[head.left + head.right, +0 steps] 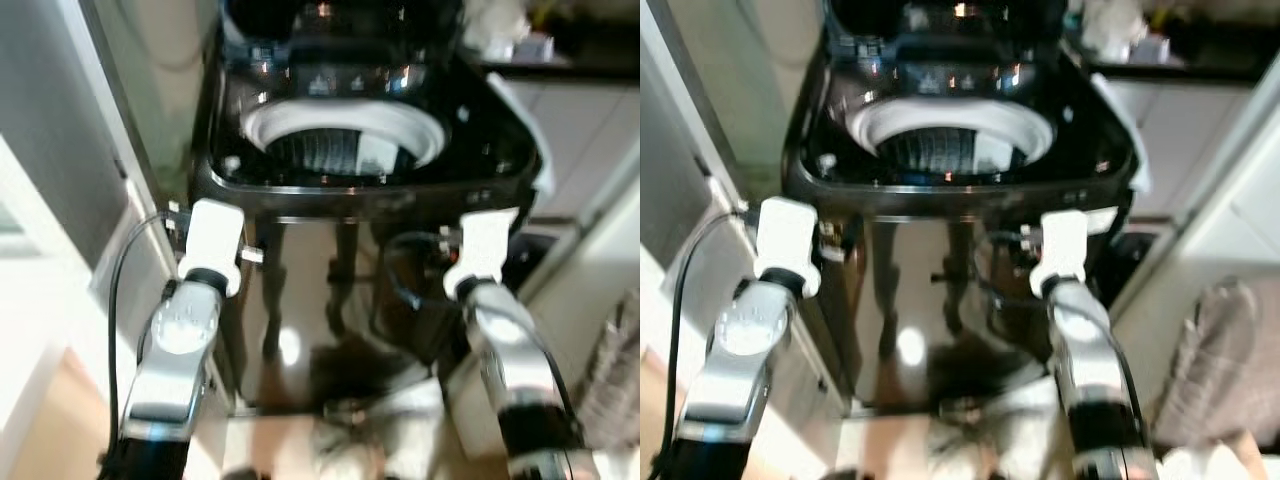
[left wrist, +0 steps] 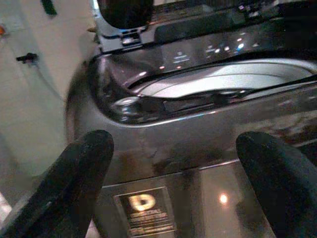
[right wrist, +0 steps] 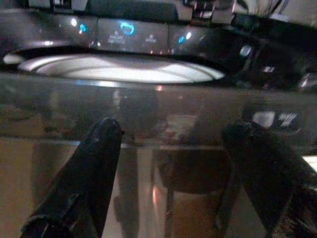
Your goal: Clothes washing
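Right wrist view resolves lit panel icons (image 3: 126,27) on the washing machine (image 1: 370,190). Left gripper (image 2: 173,168) and right gripper (image 3: 183,163), both spread, face its front, empty.

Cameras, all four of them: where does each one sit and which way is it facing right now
Left eye, right eye: on the head, looking forward and down at the open washing machine and its drum; both silver arms show.
Left wrist: looks along the open left gripper at the machine's front.
Right wrist: looks along the open right gripper toward the lit control panel.
All four share the drum's white rim.
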Tool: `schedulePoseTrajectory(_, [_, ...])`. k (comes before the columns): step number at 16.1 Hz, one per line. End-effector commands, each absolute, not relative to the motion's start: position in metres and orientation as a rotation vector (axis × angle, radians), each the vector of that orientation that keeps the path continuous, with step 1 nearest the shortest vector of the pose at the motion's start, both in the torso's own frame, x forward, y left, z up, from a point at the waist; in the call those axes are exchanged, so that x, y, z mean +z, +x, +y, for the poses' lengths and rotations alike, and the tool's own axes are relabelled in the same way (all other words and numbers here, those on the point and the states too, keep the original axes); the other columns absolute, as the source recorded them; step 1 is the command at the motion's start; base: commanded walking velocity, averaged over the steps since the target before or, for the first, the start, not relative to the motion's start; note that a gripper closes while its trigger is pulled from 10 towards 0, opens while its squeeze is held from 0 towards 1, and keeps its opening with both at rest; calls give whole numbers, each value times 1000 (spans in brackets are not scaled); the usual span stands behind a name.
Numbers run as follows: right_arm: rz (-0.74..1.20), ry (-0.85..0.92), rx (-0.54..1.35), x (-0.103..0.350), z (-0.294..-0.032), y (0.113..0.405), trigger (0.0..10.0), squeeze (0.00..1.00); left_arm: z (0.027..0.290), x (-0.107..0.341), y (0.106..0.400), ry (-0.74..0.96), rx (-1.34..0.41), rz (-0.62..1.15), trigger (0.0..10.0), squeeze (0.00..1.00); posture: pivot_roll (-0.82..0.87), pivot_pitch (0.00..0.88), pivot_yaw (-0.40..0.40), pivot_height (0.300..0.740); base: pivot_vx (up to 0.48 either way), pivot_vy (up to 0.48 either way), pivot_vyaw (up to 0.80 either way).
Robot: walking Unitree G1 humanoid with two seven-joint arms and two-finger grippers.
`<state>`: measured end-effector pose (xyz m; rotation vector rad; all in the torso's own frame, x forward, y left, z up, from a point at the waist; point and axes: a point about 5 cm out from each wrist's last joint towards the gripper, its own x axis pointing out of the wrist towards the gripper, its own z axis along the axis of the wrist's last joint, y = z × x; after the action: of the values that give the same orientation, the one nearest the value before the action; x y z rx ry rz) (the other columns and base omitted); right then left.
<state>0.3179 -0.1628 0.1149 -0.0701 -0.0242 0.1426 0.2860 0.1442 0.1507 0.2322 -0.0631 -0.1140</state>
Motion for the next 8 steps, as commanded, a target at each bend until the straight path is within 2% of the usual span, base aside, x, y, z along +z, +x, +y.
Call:
schedulePoseTrajectory(1, [-17,-78,145,116,-166,321,10000,0,142,153,288,224,-117,-74,10000,0,-29,0,-24,736,0,0,0])
schedulePoseTrajectory(2, [-13,-80,146,116,-165,323,10000,0,141,153,289,221,-119,-77,10000,0,-29,0,-24,736,0,0,0])
schedulePoseTrajectory(8, [2,-86,165,116,-164,326,10000,0,139,152,288,226,-104,-88,10000,0,-29,0,-40,736,-314,0,0])
